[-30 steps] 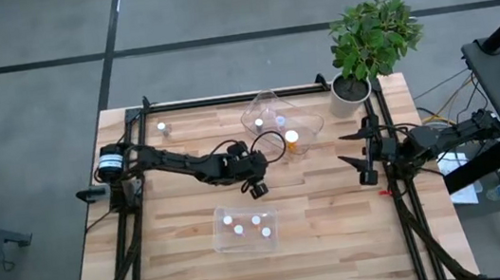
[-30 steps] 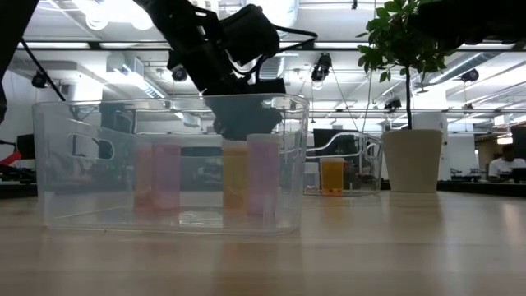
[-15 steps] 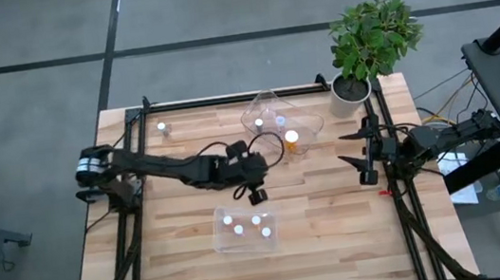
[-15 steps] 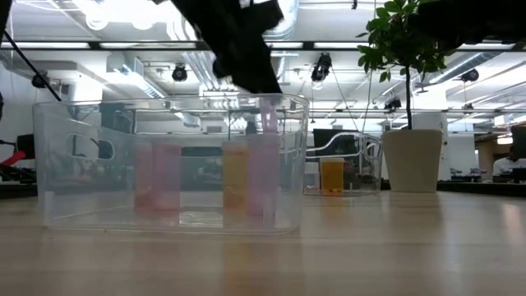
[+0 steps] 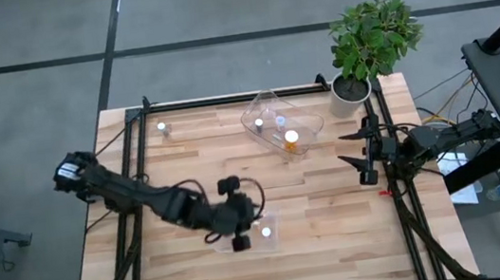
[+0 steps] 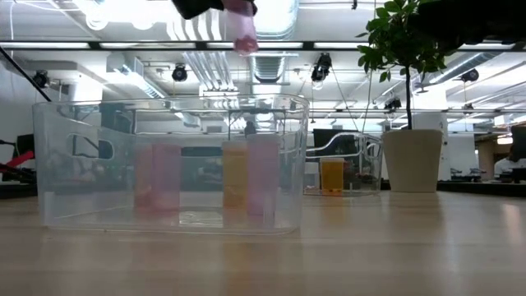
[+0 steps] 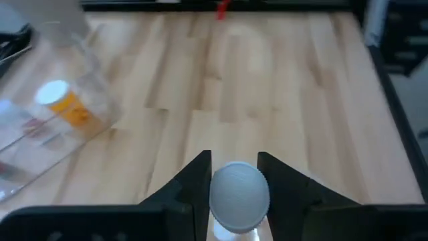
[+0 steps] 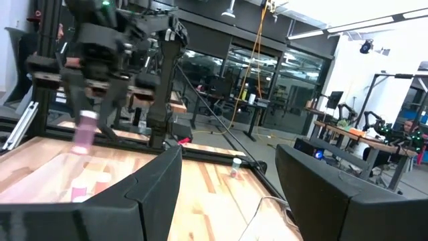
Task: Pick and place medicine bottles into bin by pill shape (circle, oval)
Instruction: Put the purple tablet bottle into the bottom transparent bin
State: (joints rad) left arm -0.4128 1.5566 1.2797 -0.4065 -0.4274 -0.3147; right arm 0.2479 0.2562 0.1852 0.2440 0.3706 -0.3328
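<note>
From overhead you see your left claw (image 5: pixel 241 243) over the near clear bin (image 5: pixel 272 242) at the front middle of the wooden surface (image 5: pixel 336 215), but the arm hides what it carries. Your left wrist view settles that: the two fingers (image 7: pixel 194 184) are clamped on a white-capped bottle (image 7: pixel 239 197), seen cap-on. The low view adds its colour and height, a pinkish bottle (image 6: pixel 243 33) hanging well above the bin's rim (image 6: pixel 173 103), with four bottles standing inside, three pinkish (image 6: pixel 159 177) and one orange (image 6: pixel 235 174). Farther back, the second bin (image 5: pixel 281 117) holds the larger orange bottle (image 5: pixel 291 139), and one lone bottle (image 5: pixel 162 128) stands near the far left corner. Your right claw (image 5: pixel 364 157) waits at the right edge beside the potted plant (image 5: pixel 367 40), its jaws spread wide apart in its own wrist view.
</note>
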